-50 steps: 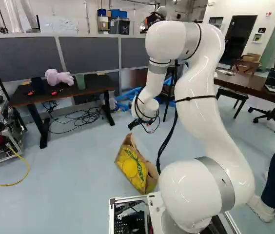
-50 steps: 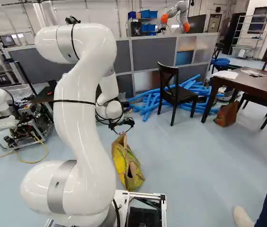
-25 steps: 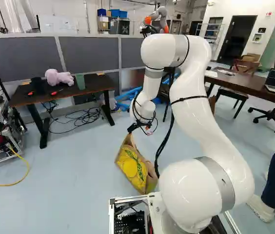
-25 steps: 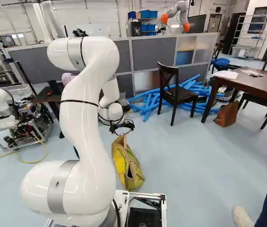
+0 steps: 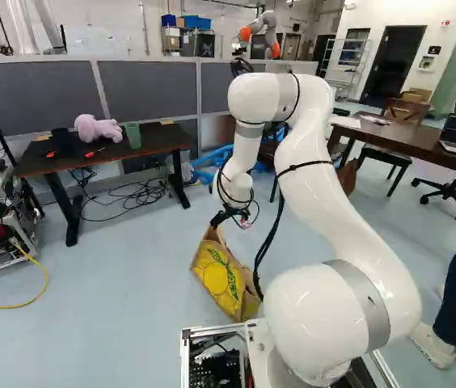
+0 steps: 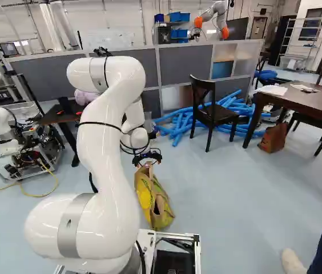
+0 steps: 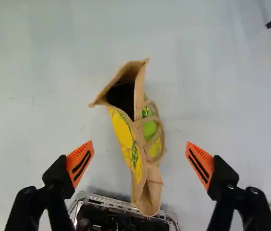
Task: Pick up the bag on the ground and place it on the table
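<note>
Pincer (image 6: 148,162) spread wide, gripping nothing, bag (image 7: 124,137) below, pink plush (image 5: 97,129) on table (image 5: 151,145), chair (image 6: 225,116) before blue tubes (image 6: 178,127)

I look forward and down from left and right behind the gripper (image 6: 148,162), and closer along it by wrist view, all sharing the floor (image 7: 212,86) beneath.

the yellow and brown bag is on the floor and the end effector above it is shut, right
Not quite: the end effector above the yellow and brown bag is open, not shut. The wrist view shows its orange pads wide apart. The bag is indeed on the floor.
</note>
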